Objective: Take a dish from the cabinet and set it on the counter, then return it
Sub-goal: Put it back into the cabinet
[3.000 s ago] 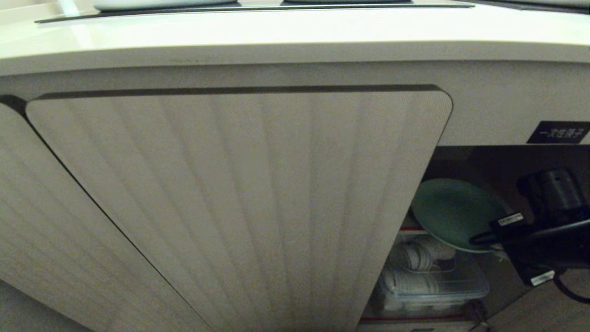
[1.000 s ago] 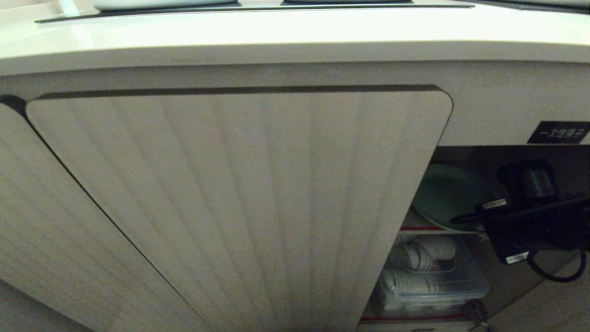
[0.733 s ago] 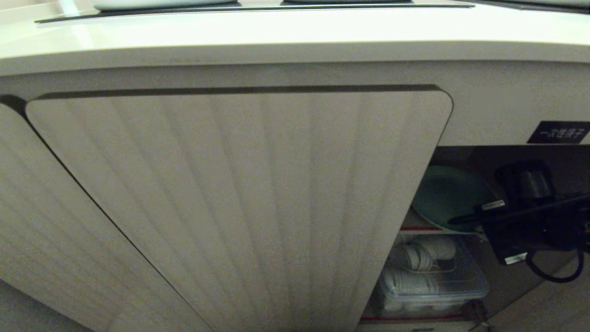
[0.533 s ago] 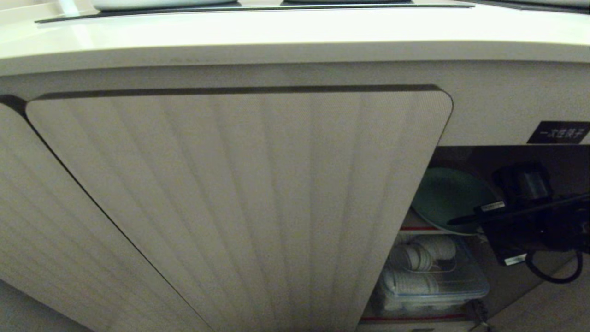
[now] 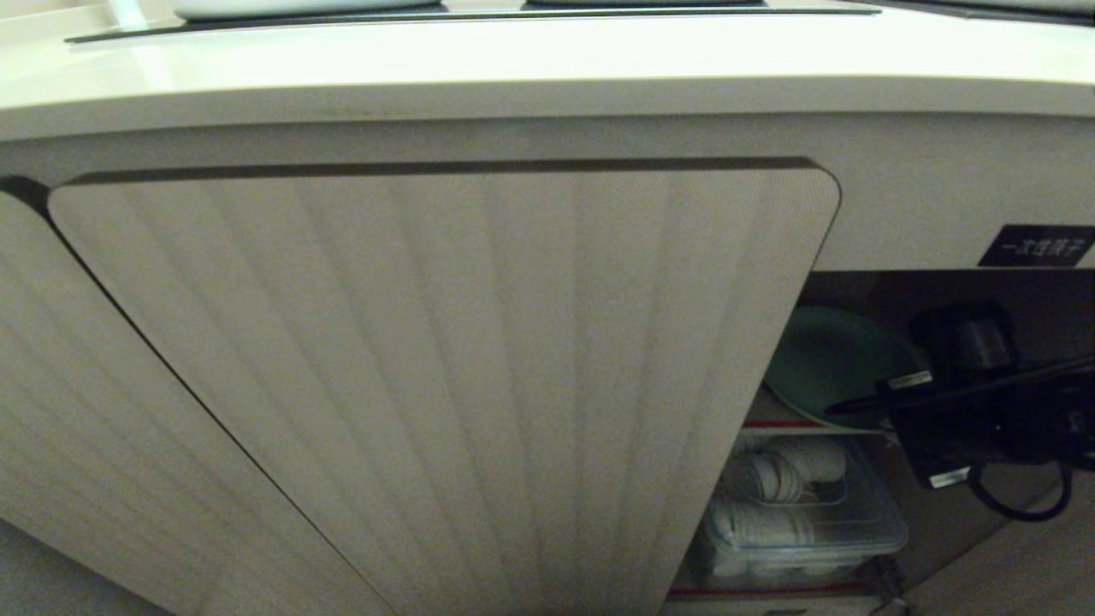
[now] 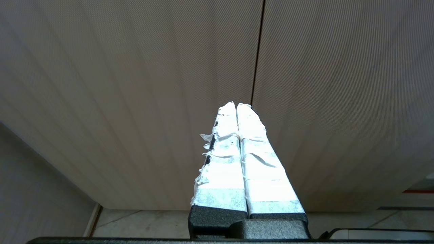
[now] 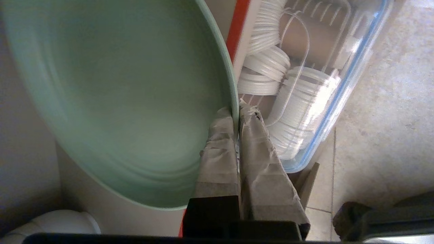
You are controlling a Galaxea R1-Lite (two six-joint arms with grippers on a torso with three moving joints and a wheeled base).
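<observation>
The pale mint-green dish (image 5: 825,364) is inside the open cabinet (image 5: 890,287), tilted over the red-edged upper shelf (image 5: 770,423). My right gripper (image 5: 843,408) reaches in from the right and is shut on the dish's near rim. In the right wrist view the taped fingers (image 7: 220,145) pinch the rim of the dish (image 7: 118,95), one on each side, at the right gripper (image 7: 236,113). The ribbed door (image 5: 479,368) stands closed on the left and hides part of the dish. The cream counter (image 5: 547,60) runs above. My left gripper (image 6: 236,105) is parked, shut and empty, before ribbed door fronts.
A clear plastic box (image 5: 800,522) of white lids sits on the lower shelf, right under the dish, and also shows as the box (image 7: 315,84) beside the fingers. A black label (image 5: 1037,246) is above the opening. A black cooktop panel (image 5: 479,12) is set in the counter. Tiled floor (image 7: 383,118) lies below.
Over three seconds my right gripper has carried the dish deeper into the cabinet, over the upper shelf. In the last second it has barely moved. The left arm is still.
</observation>
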